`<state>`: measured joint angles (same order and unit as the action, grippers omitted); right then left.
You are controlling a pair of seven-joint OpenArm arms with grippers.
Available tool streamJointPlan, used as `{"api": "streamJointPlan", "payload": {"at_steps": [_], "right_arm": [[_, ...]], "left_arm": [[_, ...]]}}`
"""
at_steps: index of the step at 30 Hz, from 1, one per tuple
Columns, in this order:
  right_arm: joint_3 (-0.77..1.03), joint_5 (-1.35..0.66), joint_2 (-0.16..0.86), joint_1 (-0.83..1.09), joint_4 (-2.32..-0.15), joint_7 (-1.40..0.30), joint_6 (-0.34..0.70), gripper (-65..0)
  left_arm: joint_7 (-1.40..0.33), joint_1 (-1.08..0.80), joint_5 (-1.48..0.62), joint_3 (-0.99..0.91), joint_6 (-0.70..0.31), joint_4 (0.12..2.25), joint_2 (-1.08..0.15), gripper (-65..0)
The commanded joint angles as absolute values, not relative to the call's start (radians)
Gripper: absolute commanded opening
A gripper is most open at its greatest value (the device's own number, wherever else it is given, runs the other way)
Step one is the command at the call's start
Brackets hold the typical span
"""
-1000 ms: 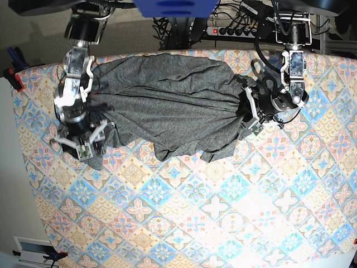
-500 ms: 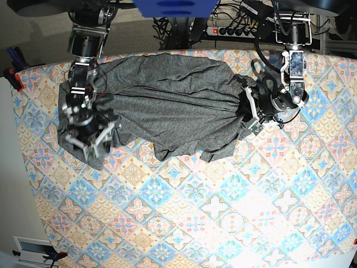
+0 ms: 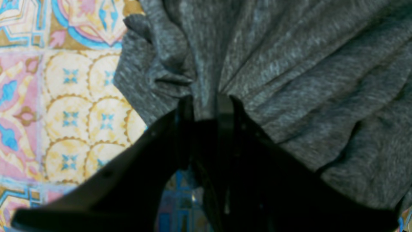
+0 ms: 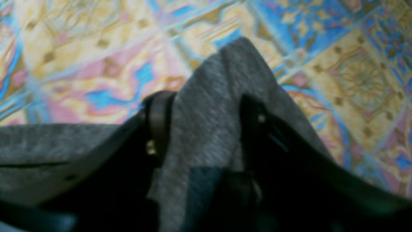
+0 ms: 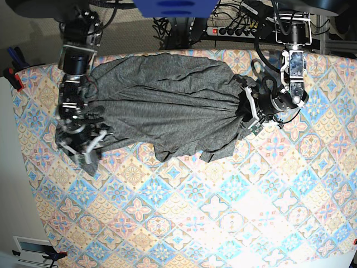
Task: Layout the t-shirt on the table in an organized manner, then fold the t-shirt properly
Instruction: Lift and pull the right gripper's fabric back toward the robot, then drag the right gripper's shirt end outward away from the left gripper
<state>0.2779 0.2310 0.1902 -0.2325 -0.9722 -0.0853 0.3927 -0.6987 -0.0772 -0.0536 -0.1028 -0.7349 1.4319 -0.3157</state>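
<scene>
The dark grey t-shirt (image 5: 167,106) lies wrinkled and stretched sideways across the far part of the patterned table (image 5: 223,212). My left gripper (image 5: 250,114) is at the shirt's right end in the base view. In the left wrist view it (image 3: 205,108) is shut on bunched cloth (image 3: 289,64). My right gripper (image 5: 82,148) is at the shirt's left end. In the right wrist view it (image 4: 206,129) holds a fold of the shirt (image 4: 219,80) between its fingers (image 4: 157,122), just above the cloth-covered table (image 4: 80,48).
A power strip with cables (image 5: 228,30) and a blue object (image 5: 175,6) sit behind the table's far edge. A red clamp (image 5: 14,78) is at the table's left edge, close to my right arm. The table runs on toward the front (image 5: 195,234).
My right arm has turned and moved down, its fingers closer together on the shirt's left end, which is pulled slightly outward. My left arm has not moved.
</scene>
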Motion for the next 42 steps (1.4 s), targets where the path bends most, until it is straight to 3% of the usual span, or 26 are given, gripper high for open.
{"api": "streamJointPlan", "payload": {"at_steps": [1, 5, 10, 14, 23, 28, 35, 40, 42], "right_arm": [[0.305, 0.234, 0.216, -0.232, -0.964, -0.084, 0.380, -42.9], [0.407, 0.237, 0.219, -0.266, -0.915, -0.079, 0.380, -56.0], [0.519, 0.239, 0.219, -0.343, -0.877, -0.079, 0.380, -62.3], [0.585, 0.239, 0.220, -0.348, -0.816, -0.079, 0.380, -57.9], [0.622, 0.239, 0.245, -0.349, -0.783, -0.077, 0.378, -39.6], [0.633, 0.232, 0.257, -0.349, -0.782, -0.077, 0.374, -38.8], [0.806, 0.239, 0.257, -0.351, -0.782, -0.077, 0.371, -38.8], [0.814, 0.240, 0.257, -0.351, -0.782, -0.067, 0.236, -38.8], [0.812, 0.240, 0.257, -0.349, -0.782, -0.041, 0.232, -38.8]], "left_arm": [[-0.926, -0.113, 0.150, -0.101, -0.698, 1.399, -0.331, -52.8], [-0.964, -0.108, 0.150, -0.101, -0.698, 1.399, -0.331, -52.8], [-0.969, -0.110, 0.150, -0.101, -0.698, 1.399, -0.331, -52.8], [-0.969, -0.110, 0.150, -0.101, -0.698, 1.399, -0.331, -52.8], [-0.969, -0.113, 0.150, -0.099, -0.698, 1.399, -0.331, -52.8], [-0.969, -0.113, 0.150, -0.099, -0.698, 1.399, -0.331, -52.8], [-0.969, -0.114, 0.150, -0.099, -0.698, 1.399, -0.331, -52.8], [-0.969, -0.114, 0.150, -0.099, -0.698, 1.399, -0.331, -52.8], [-0.969, -0.114, 0.150, -0.099, -0.698, 1.399, -0.331, -52.8]]}}
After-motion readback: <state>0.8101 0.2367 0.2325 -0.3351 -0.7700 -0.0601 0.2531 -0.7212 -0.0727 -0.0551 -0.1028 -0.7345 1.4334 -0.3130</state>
